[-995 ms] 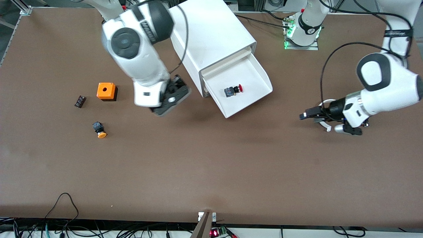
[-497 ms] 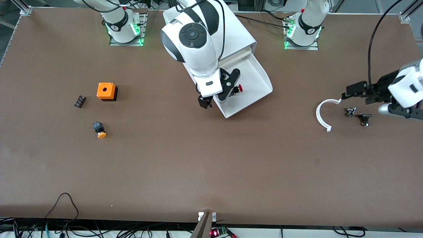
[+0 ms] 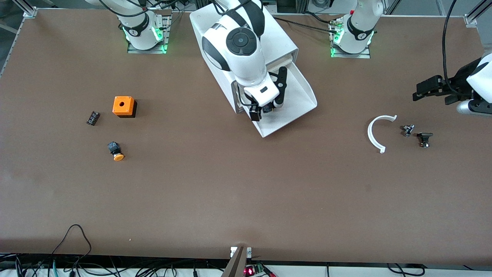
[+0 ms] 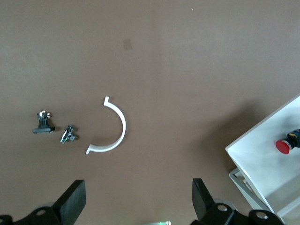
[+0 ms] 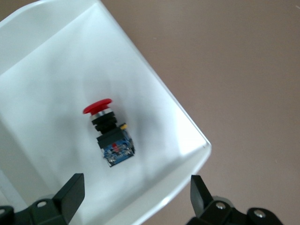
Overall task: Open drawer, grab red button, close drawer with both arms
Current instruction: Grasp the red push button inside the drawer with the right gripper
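Observation:
The drawer (image 3: 296, 96) stands pulled out of the white cabinet (image 3: 282, 38). In it lies the button (image 5: 110, 133) on its side, red cap (image 5: 97, 107) on a black-blue body. My right gripper (image 3: 266, 110) hangs open right over it, and its fingers (image 5: 72, 191) hold nothing. In the front view that hand hides most of the button. My left gripper (image 3: 430, 93) is open and empty, up over the table at the left arm's end. Its wrist view shows the gripper (image 4: 137, 197), a corner of the drawer (image 4: 262, 159) and the button's red cap (image 4: 282, 146).
A white arc-shaped piece (image 3: 377, 132) and two small dark parts (image 3: 407, 130) (image 3: 424, 138) lie below the left gripper. Toward the right arm's end sit an orange cube with a hole (image 3: 123, 106), an orange-capped button (image 3: 115, 151) and a small black part (image 3: 92, 117).
The right arm has swung from beside the orange cube across to the open drawer and now hangs over the button. The left gripper has drawn back from the white arc toward the table's end.

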Motion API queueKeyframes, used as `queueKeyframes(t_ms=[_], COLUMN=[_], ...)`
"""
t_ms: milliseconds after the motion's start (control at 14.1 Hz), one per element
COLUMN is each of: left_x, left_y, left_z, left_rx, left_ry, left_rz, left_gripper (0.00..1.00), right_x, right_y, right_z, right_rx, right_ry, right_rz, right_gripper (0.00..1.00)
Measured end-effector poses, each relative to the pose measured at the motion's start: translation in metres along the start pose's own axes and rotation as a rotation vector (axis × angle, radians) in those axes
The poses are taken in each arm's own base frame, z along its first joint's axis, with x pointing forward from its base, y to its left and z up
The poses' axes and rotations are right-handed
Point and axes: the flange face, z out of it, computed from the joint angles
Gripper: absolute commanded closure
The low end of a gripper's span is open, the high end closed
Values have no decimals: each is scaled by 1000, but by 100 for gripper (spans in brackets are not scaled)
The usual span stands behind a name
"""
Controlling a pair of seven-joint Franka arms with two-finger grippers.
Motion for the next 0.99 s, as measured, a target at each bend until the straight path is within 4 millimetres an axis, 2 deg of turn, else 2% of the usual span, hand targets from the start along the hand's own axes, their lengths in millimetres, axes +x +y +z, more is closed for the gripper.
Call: queueKeyframes(t_ms=[355,711,924,995], left_x=[4,6,6,6], left_y=[4,5,18,20], left_z=[0,3,4,4], left_rx=[36,35,35,35], left_ry=[24,20,19,19], left_rz=[13,17,41,43], left_gripper=[0,0,0,0], right_x=[9,20,19,19], right_y=[-11,-31,-31,-31], right_z=[20,53,62,64], right_rx=[-20,10,17,18], right_ry=[-50,-82,-91,-92], right_rz=[-222,-280,-281,-281], right_gripper=[0,0,1,4])
